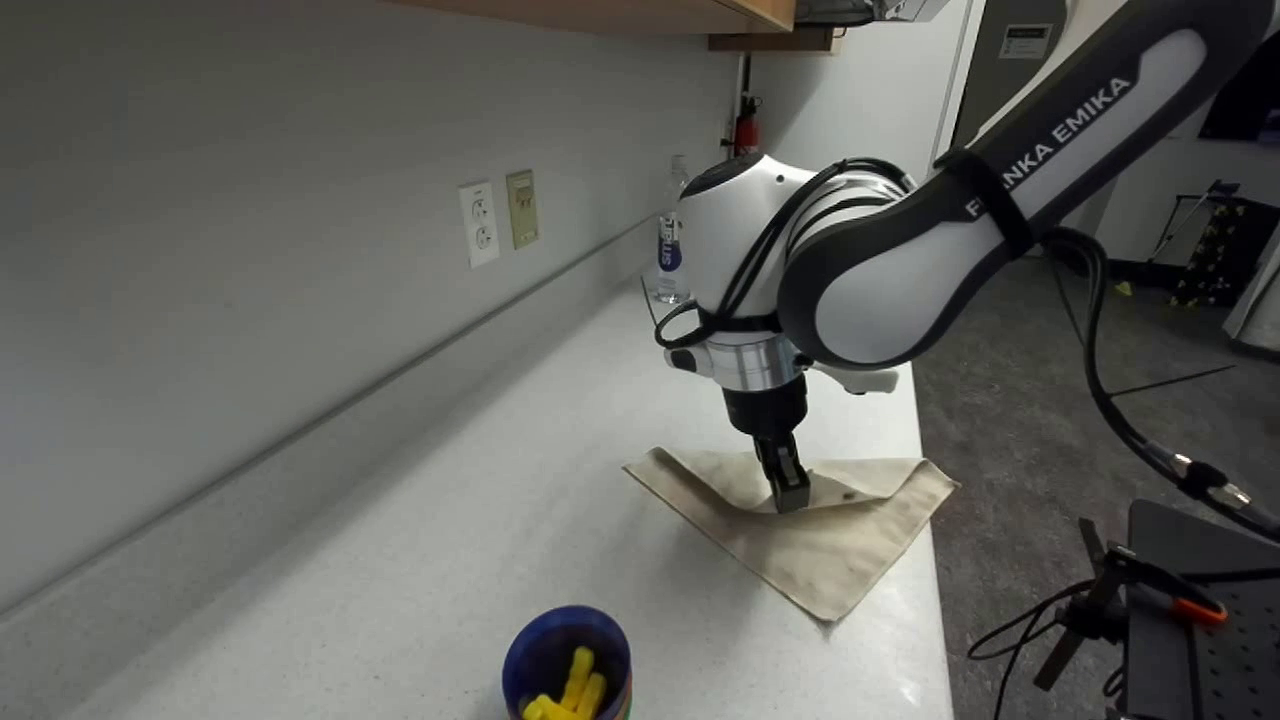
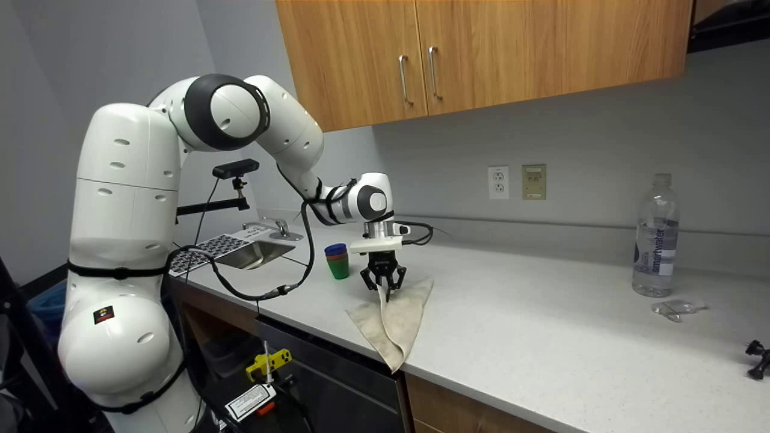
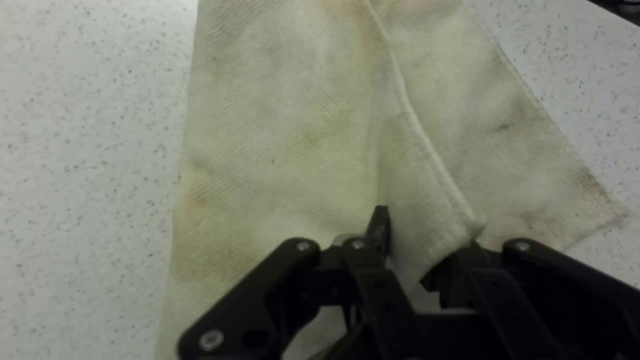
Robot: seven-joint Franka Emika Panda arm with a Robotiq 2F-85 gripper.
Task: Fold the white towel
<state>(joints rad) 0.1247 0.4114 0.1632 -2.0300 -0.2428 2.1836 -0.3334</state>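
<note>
The white towel (image 1: 815, 560) looks beige and stained. It lies partly folded over on the counter, with one corner at the counter's front edge (image 2: 394, 355). In the wrist view the towel (image 3: 280, 125) shows an upper layer turned back with a pale hem along its edge. My gripper (image 1: 790, 490) points down at the towel, low over the counter; it also shows in an exterior view (image 2: 385, 293). In the wrist view my gripper (image 3: 414, 225) has its jaws closed on a raised flap of towel. The flap hides the tip of the right finger.
Stacked cups (image 2: 337, 261) stand beyond the towel, with yellow pieces (image 1: 575, 690) inside. A water bottle (image 2: 656, 240) and a small clear object (image 2: 677, 310) are farther along the counter. A sink (image 2: 255, 254) is at the other end. Wooden cabinets (image 2: 481, 54) hang above.
</note>
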